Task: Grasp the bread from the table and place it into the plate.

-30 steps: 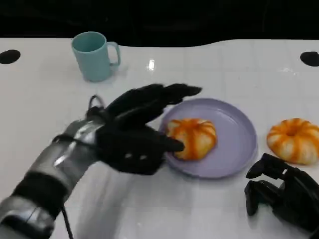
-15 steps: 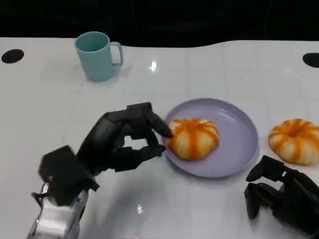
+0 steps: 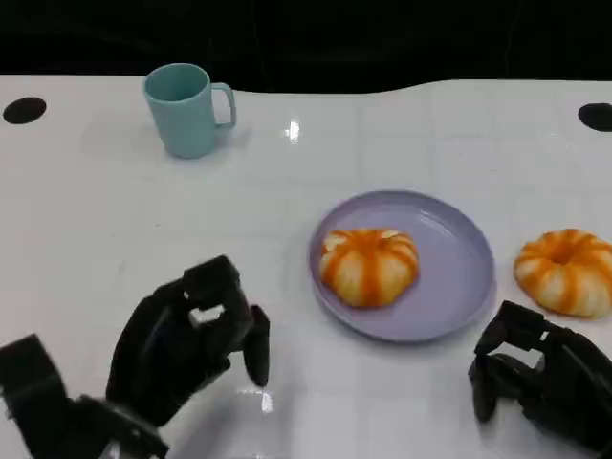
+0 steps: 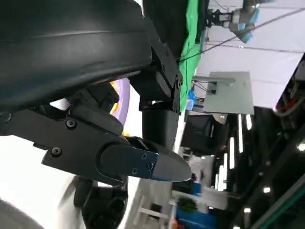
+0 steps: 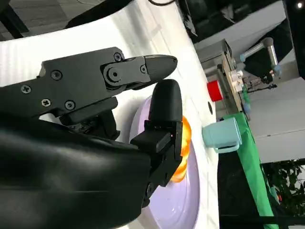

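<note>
One orange-striped bread lies on the purple plate in the middle of the table. A second bread sits on the white table just right of the plate. My left hand hovers low at the front left, well clear of the plate, with its fingers loosely bent and nothing in them. My right hand rests at the front right, just below the second bread, also holding nothing. The right wrist view shows the fingertips nearly touching, with the plate and the bread beyond them.
A teal mug stands at the back left, also visible as the mug in the right wrist view. Black round marks sit near both far corners of the table. Bare white tabletop lies between the mug and the plate.
My left hand has loosely closed its fingers and pulled back to the front left, away from the plate. The right hand has stayed put.
</note>
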Robot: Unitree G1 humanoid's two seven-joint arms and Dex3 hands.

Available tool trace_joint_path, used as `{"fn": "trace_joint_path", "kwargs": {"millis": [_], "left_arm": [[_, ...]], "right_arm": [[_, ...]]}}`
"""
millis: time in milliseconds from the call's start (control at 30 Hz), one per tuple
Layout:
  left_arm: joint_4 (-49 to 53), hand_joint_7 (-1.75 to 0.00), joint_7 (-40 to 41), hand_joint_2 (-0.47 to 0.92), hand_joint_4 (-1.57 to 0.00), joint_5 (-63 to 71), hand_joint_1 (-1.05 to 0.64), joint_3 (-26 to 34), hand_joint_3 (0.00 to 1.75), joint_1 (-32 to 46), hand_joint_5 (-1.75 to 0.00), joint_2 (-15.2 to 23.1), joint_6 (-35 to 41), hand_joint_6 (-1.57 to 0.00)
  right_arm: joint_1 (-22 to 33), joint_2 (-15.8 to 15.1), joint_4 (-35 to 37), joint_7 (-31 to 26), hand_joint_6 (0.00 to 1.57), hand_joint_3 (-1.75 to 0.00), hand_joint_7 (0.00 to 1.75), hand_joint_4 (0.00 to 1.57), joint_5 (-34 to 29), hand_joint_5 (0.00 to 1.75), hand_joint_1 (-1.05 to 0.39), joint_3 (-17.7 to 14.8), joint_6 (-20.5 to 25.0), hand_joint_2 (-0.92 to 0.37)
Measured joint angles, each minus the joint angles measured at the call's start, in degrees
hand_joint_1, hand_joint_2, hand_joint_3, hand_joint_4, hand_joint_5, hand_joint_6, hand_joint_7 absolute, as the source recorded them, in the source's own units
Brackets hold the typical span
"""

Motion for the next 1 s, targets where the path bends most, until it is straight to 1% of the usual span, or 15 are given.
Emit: {"fn": "trace_joint_path", "kwargs": {"millis": [100, 200, 300, 500, 633, 767, 867, 1000], "left_arm": [[-0.74, -1.75, -1.46, 0.90, -1.10, -1.88, -0.76, 0.88, 0.17, 1.45, -1.75, -0.68, 2.49, -0.89], [-2.20, -1.75, -1.83, 0.92, -1.12, -3.70, -0.74, 1.66, 0.15, 2.98, -1.75, -0.81, 7.52, -0.91], [-3.30, -1.75, -1.88, 0.92, -1.12, -4.37, -0.72, 2.37, 0.15, 4.78, -1.75, -1.03, 10.02, -0.89], [-3.71, -1.75, -3.92, 0.91, -1.11, -4.38, -0.73, 2.94, 0.14, 7.06, -1.75, -2.22, 10.83, -0.89], [-3.70, -1.75, -5.16, 0.92, -1.10, -4.60, -0.73, 3.89, 0.13, 7.02, -1.75, -2.26, 12.34, -0.89], [-3.69, -1.73, -6.00, 0.91, -1.10, -4.70, -0.74, 4.60, 0.12, 6.96, -1.75, -2.27, 13.41, -0.89], [-3.69, -1.71, -6.76, 0.92, -1.10, -4.78, -0.73, 4.81, 0.12, 6.91, -1.75, -2.28, 14.16, -0.89], [-3.68, -1.70, -7.36, 0.92, -1.10, -4.78, -0.73, 5.33, 0.11, 6.58, -1.75, -2.53, 14.79, -0.91]], "right_arm": [[-0.46, -0.04, 0.87, 0.41, 0.66, -0.16, 1.48, 0.71, 0.01, 1.72, -0.59, -0.09, -0.32, -0.92], [-0.61, -0.02, 1.09, 0.57, 0.66, -0.16, 1.49, 0.71, 0.00, 1.72, -0.59, -0.08, -0.38, -0.92], [-0.61, -0.04, 1.06, 0.59, 0.66, -0.16, 1.48, 0.71, -0.07, 1.72, -0.60, -0.07, -0.42, -0.92], [-0.60, -0.17, 1.00, 0.61, 0.68, -0.15, 1.45, 0.72, -0.05, 1.71, -0.57, -0.10, -0.16, -0.92], [-0.59, -0.18, 0.48, 0.61, 0.68, -0.15, 1.44, 0.73, 0.13, 1.71, -0.57, -0.21, 1.21, -0.92], [-0.46, -0.21, 0.17, 0.62, 0.68, -0.17, 1.44, 0.72, 0.13, 1.70, -0.58, -0.26, 1.50, -0.92], [-0.23, -0.22, 0.20, 1.20, 0.66, -0.18, 1.51, 0.71, 0.13, 1.72, -0.60, -0.28, 0.91, -0.92], [0.14, -0.50, 0.22, 2.02, 0.64, -0.18, 1.54, 0.70, 0.04, 1.74, -0.60, -0.25, 0.37, -0.92]]}}
